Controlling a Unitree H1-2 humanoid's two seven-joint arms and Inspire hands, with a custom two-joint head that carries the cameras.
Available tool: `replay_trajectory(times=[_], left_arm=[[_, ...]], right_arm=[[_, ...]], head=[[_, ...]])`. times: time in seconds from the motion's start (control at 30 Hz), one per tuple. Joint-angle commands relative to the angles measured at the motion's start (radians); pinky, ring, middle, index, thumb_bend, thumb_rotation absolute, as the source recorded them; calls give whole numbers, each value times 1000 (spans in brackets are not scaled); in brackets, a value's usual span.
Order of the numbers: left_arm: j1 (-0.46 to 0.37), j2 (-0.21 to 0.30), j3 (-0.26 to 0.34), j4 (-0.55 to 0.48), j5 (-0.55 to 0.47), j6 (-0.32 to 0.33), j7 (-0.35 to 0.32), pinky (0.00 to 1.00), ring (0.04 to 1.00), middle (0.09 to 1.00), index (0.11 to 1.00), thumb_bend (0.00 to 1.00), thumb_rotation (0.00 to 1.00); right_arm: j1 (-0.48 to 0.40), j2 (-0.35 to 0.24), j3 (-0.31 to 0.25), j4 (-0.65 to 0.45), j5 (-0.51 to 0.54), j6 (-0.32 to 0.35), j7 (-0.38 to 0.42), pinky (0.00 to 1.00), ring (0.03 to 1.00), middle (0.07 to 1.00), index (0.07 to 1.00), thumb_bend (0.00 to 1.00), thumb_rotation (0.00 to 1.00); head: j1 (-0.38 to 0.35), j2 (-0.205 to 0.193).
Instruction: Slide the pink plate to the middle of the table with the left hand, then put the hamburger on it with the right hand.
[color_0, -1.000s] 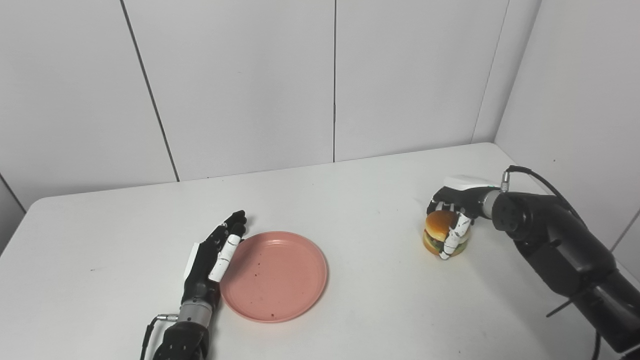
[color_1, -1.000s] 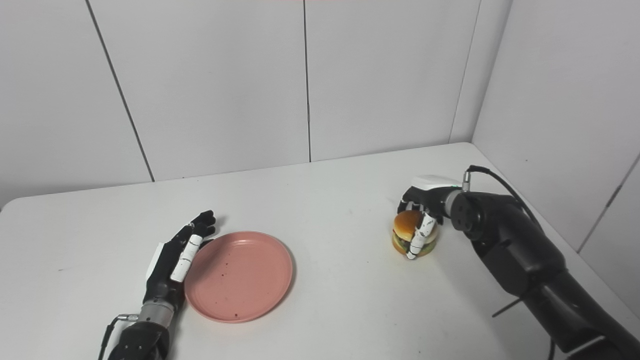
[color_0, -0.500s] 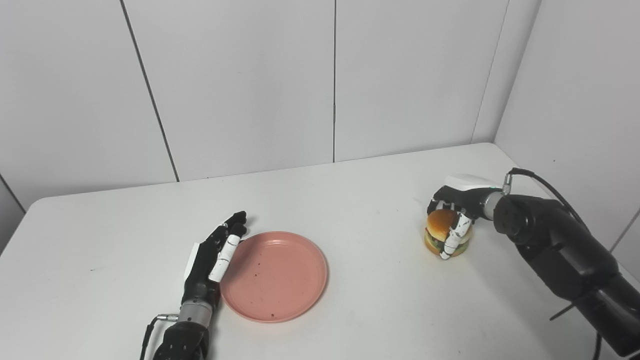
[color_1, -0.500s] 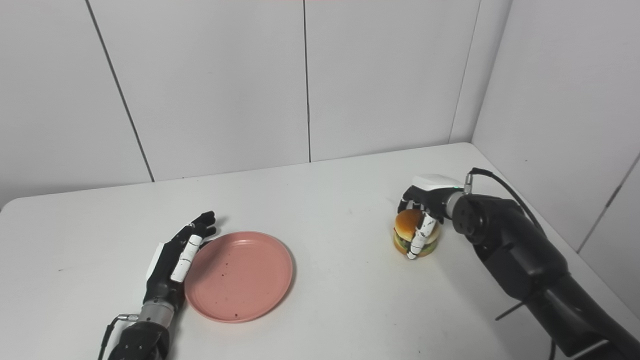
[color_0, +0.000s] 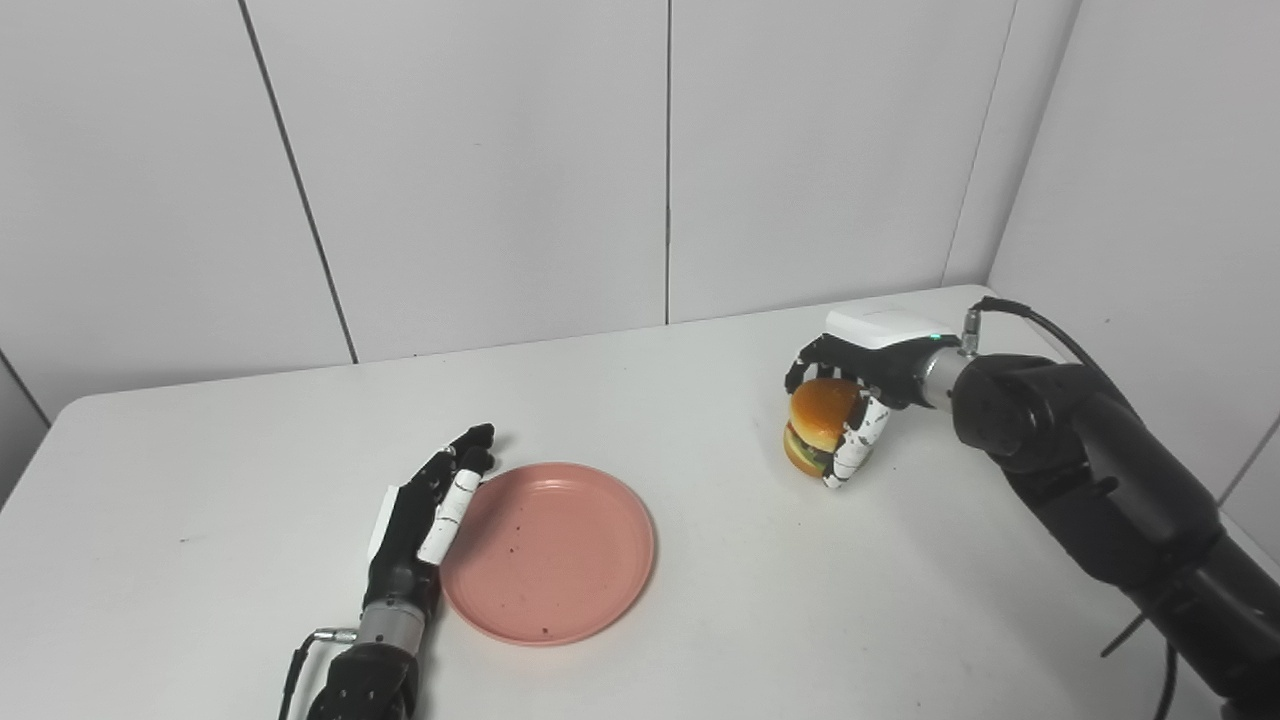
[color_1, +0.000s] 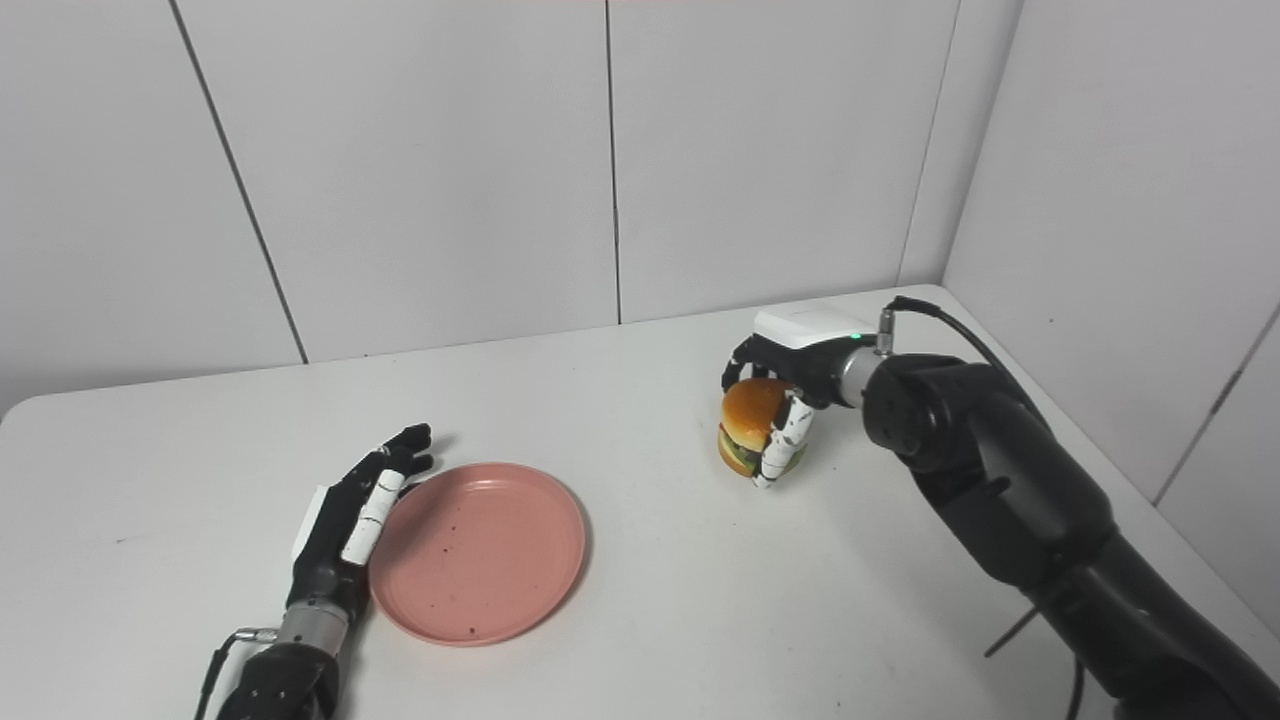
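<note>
Two hands show in the left eye view: the right hand (color_0: 850, 385) grasps the hamburger (color_0: 820, 423) at three o'clock of the pink plate (color_0: 550, 550). Right eye view: the left hand (color_1: 345, 520), fingers spread, touches the plate's nine-o'clock rim.

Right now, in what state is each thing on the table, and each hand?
pink plate: flat on the table, empty, a few dark specks on it.
hamburger: held in the right hand, tilted, not yet over the plate.
left hand: open, flat beside the plate's left rim.
right hand: shut on the hamburger.
</note>
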Motion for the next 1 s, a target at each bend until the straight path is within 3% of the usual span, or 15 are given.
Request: replay_trajectory(times=[0.0, 0.07, 0.23, 0.47, 0.67, 0.77, 0.97], left_arm=[[44, -15, -10, 39, 12, 12, 10, 745, 831, 852, 743, 858, 856], [45, -22, -11, 36, 14, 16, 11, 754, 837, 856, 741, 856, 856], [43, -44, -13, 41, 20, 14, 28, 773, 841, 857, 745, 868, 841], [39, -71, -25, 41, 39, 9, 60, 761, 844, 866, 768, 848, 848], [39, -83, -28, 37, 48, 23, 69, 788, 862, 878, 790, 895, 850], [39, -87, -32, 32, 56, 26, 75, 799, 869, 883, 807, 889, 854], [38, -94, -30, 43, 65, 9, 85, 760, 858, 878, 814, 863, 886]], right_arm=[[-78, 4, -6, -46, -2, 0, 5, 371, 462, 559, 668, 839, 183], [-97, 24, 5, -57, -10, 3, 14, 356, 449, 553, 674, 840, 202], [-130, 77, 21, -47, -6, 2, 20, 506, 573, 640, 677, 839, 221], [-159, 151, 43, -13, 22, -17, 15, 499, 580, 647, 682, 856, 226], [-169, 213, 87, 14, 32, -40, 8, 484, 553, 631, 684, 846, 239], [-162, 244, 106, 30, 34, -59, -10, 544, 578, 628, 679, 849, 256], [-155, 291, 128, 66, 32, -79, -32, 469, 542, 620, 669, 857, 249]], head=[[15, 1], [30, 1], [87, -3], [183, -1], [226, -1], [248, 2], [277, 2]])
